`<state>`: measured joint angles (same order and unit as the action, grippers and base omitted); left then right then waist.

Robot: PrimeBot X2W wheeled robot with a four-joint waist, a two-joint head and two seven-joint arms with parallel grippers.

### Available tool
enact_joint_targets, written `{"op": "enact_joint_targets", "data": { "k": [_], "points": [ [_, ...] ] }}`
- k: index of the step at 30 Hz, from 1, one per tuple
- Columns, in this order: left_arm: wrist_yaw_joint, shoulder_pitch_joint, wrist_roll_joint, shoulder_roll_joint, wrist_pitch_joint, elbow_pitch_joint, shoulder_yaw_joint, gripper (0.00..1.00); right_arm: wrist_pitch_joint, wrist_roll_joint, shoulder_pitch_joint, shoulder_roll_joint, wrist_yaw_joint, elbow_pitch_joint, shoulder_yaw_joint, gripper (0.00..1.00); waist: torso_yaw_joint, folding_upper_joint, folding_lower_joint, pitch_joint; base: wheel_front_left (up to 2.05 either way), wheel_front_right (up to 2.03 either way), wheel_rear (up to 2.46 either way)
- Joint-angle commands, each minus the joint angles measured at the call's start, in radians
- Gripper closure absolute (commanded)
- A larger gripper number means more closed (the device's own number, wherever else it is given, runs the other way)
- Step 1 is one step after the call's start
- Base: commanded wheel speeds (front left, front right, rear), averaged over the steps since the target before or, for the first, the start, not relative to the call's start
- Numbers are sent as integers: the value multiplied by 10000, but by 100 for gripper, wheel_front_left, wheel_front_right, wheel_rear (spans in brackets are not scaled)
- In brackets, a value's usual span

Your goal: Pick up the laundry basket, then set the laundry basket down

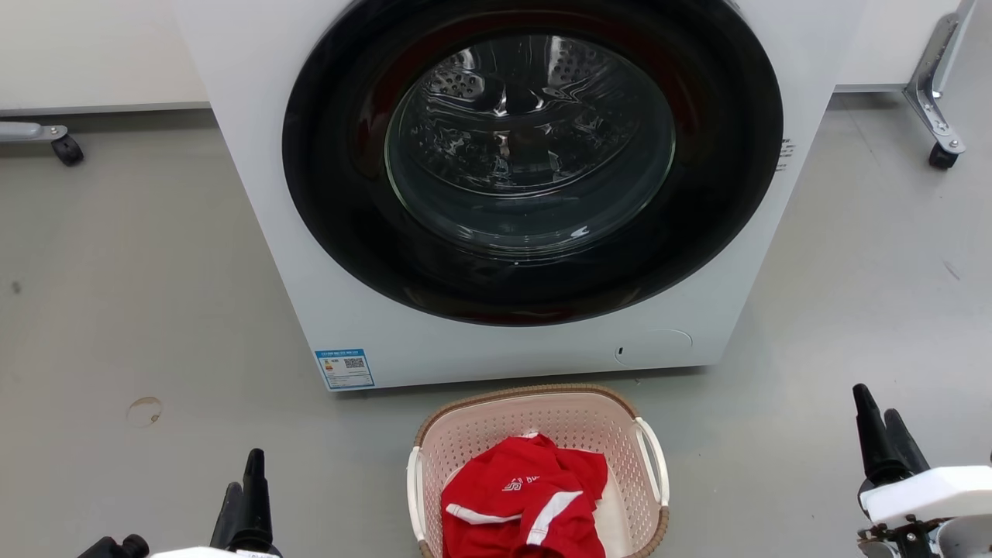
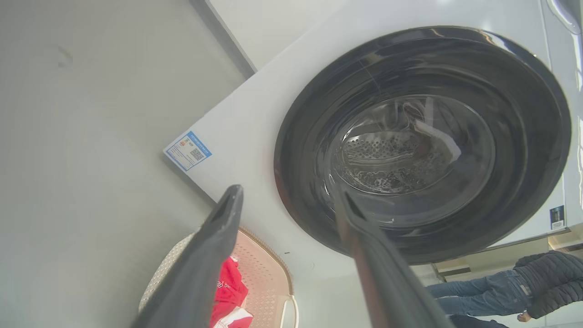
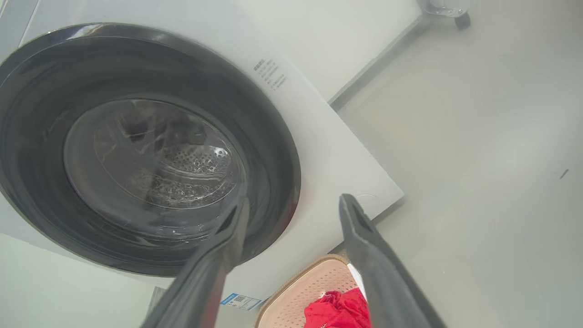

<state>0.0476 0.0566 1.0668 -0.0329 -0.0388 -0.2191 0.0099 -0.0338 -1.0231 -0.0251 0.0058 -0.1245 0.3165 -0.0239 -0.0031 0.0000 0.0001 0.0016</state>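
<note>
The left gripper point(image 1: 243, 474) is spread wide with nothing between its fingers. It hangs in the air to the left of the basket point(image 1: 496, 431), well apart from it and touching nothing. In the left wrist view the same gripper point(image 2: 289, 193) shows both dark fingers parted, with the basket point(image 2: 266, 273) low between them.

The right gripper point(image 1: 876, 401) is also fully spread and holds nothing. It is off to the basket's right, farther from it than the left one. In its own view the gripper point(image 3: 295, 200) has its fingers splayed above the basket point(image 3: 306, 283).

The basket stands upright on the grey floor point(image 1: 116, 310) between the two grippers, a white handle on each side. A red garment point(image 1: 525, 496) with white stripes lies crumpled inside it.

Just behind the basket stands a white washer point(image 1: 256, 201), its round dark door point(image 1: 535, 163) closed. A blue label point(image 1: 345, 368) sits on the washer's lower corner, behind and left of the basket. Far behind the basket are two casters, one left point(image 1: 67, 149) and one right point(image 1: 942, 156). Beyond the washer from the basket, the left wrist view catches a person point(image 2: 501, 291) in jeans and a dark jacket.
</note>
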Motion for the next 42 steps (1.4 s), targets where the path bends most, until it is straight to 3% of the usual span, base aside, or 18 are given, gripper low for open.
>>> {"op": "enact_joint_targets", "data": {
  "k": [1,19,42],
  "points": [
    [-72,-153,-367,-152,-142,312,64,0,-192,435,-589,-252,-27,-245,-131,0,-1,0,-1,-5,0,0,0],
    [-501,50,-2663,-276,-700,665,-263,0,-750,2929,-636,-312,-36,-416,-487,0,-1,0,-1,-43,0,0,0],
    [-727,195,-4948,-518,-1167,1057,-716,0,-1396,5384,-795,-417,-47,-649,-1082,0,59,0,-1,-58,0,0,0]
  ]
}}
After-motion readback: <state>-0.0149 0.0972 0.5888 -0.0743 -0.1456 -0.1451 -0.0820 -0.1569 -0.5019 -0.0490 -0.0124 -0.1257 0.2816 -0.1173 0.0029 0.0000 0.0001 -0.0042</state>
